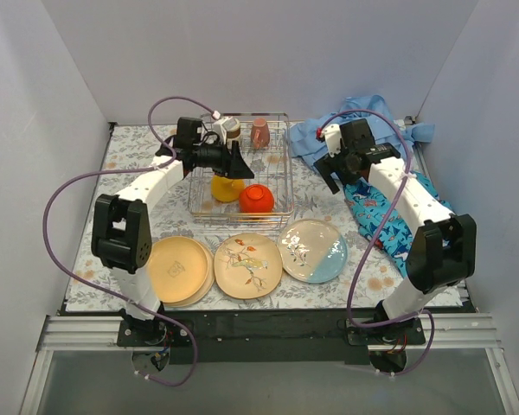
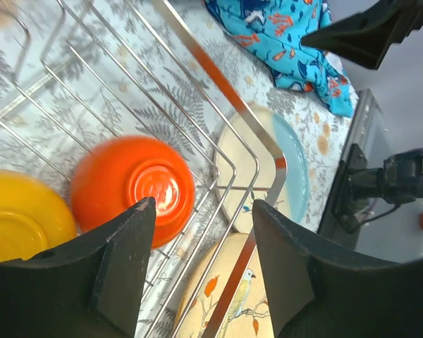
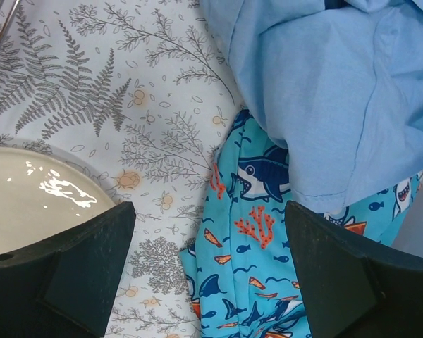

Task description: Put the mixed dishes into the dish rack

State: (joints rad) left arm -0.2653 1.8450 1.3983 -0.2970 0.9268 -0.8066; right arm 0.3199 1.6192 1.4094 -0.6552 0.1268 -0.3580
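Observation:
The silver wire dish rack (image 1: 290,169) stands at the table's middle back. In it lie a yellow-orange bowl (image 1: 227,188) and a red bowl (image 1: 256,198), both upside down, with two small cups (image 1: 259,132) at its far end. My left gripper (image 1: 240,164) is open and empty, hovering over the rack just above the bowls; its wrist view shows the red bowl (image 2: 134,186) and the rack's rim (image 2: 218,77). Two stacked yellow-tan plates (image 1: 180,270), a floral plate (image 1: 247,264) and a cream-and-blue plate (image 1: 312,249) lie in front of the rack. My right gripper (image 1: 331,177) is open and empty.
A shark-print cloth (image 1: 389,216) and a light blue cloth (image 1: 363,125) lie at the right, under and behind my right arm. In the right wrist view the shark cloth (image 3: 261,232) lies under my gripper (image 3: 208,211), and the cream-and-blue plate's edge (image 3: 28,197) is at the left.

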